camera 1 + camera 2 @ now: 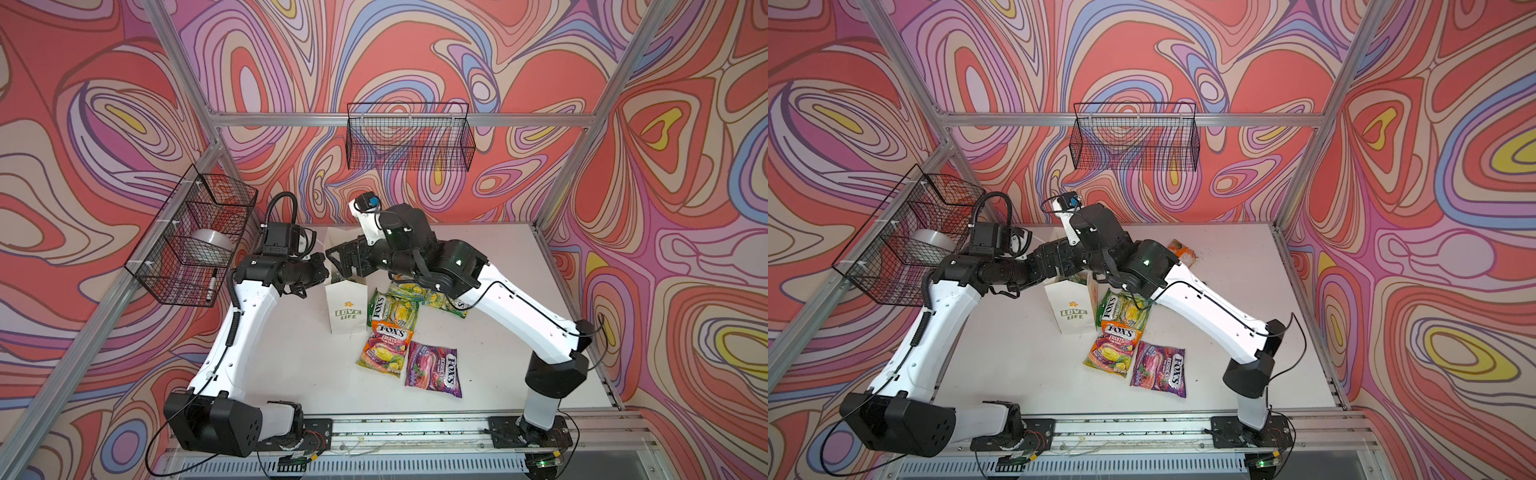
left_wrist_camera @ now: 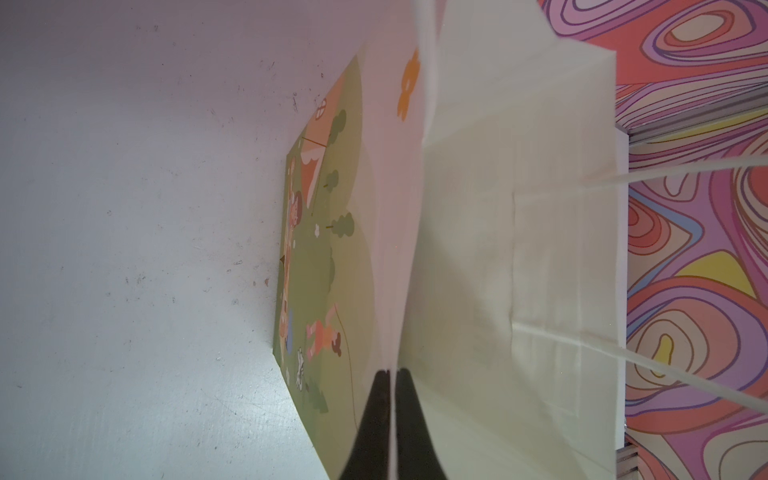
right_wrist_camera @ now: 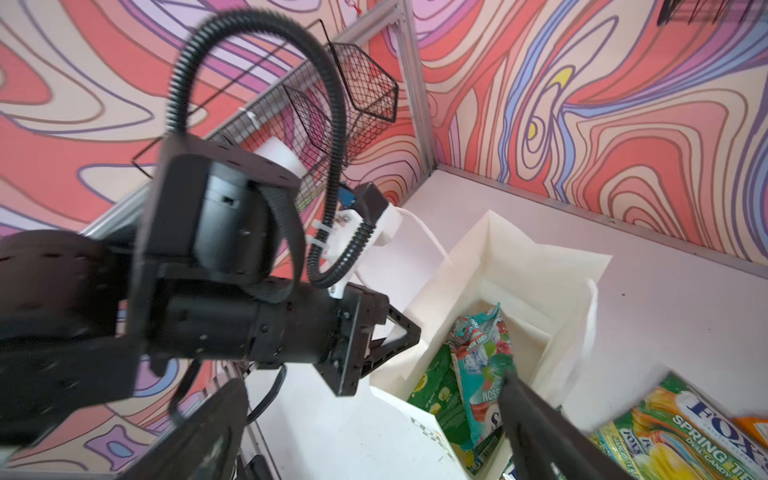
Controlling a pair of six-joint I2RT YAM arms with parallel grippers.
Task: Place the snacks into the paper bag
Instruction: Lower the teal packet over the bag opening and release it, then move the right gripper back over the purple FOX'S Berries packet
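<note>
Broadly, a white desk (image 1: 498, 374) with both arms bent in over its middle, left arm (image 1: 249, 320) and right arm (image 1: 519, 303) meeting at the paper bag (image 1: 348, 307). Stands upright mid-desk, mouth up, "LOVE LIFE" print facing the camera in both top views. Left jaws clenched on one paper wall at the rim, pinning the mouth apart; right jaws released and spread wide just above the opening, nothing between them. Outside the bag, on the desk: a green-yellow packet (image 1: 392, 309) just beside its wall, an orange packet (image 1: 386, 345) overlapping that one's near end, a purple packet (image 1: 434, 368) beside the orange, more green-yellow packets (image 1: 436, 297) partly under the right arm, and an orange-white packet (image 1: 1181, 251) right beside these on their far side. Inside, from the right wrist view: a teal-white packet (image 3: 482, 374) on end, leaning on a green packet (image 3: 434, 399). Judged partway through, with most snacks yet to go in. Likely trouble from here: tipping the bag, or tearing the thin wall out of its single pinch, by catching the rim or a cord handle (image 2: 706, 385) while lifting clear. Next, jamming at the mouth, because of the teal-white packet standing tall in the opening. Lastly, slipping, or dragging a neighbour along, when pinching glossy overlapping packets at a shared edge.
</note>
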